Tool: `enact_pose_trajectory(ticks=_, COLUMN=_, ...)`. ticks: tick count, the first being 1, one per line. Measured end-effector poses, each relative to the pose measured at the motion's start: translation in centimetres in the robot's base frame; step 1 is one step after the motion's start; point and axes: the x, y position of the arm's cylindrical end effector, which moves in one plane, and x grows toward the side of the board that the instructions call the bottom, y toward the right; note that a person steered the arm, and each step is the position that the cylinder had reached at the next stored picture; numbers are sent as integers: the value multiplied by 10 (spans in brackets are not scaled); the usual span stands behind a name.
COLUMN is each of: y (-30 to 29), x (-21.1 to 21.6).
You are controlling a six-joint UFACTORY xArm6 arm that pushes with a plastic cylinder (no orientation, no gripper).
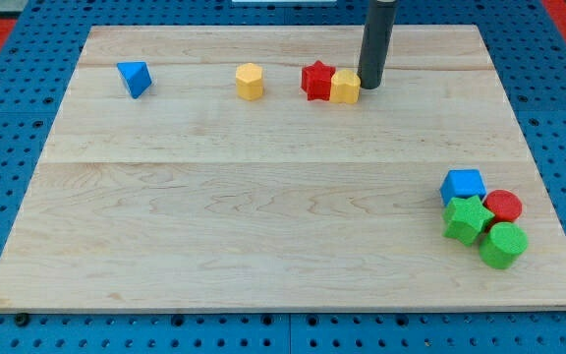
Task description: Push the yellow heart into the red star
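Observation:
The yellow heart (345,87) lies near the view's top, right of centre, touching the right side of the red star (316,80). My tip (368,86) is down on the board just right of the yellow heart, touching or nearly touching it. The dark rod rises straight up out of the view's top.
A yellow hexagon block (250,81) lies left of the red star. A blue triangular block (135,78) sits at the top left. At the bottom right cluster a blue block (462,185), a red round block (503,206), a green star (467,218) and a green round block (503,245).

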Motion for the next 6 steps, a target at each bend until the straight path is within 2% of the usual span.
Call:
enact_pose_trajectory(ticks=1, y=-18, x=23)
enact_pose_trajectory(ticks=2, y=-42, x=25)
enact_pose_trajectory(ticks=3, y=-39, x=29)
enact_pose_trajectory(ticks=4, y=-35, x=55)
enact_pose_trajectory(ticks=5, y=-45, x=78)
enact_pose_trajectory(ticks=6, y=-67, x=79)
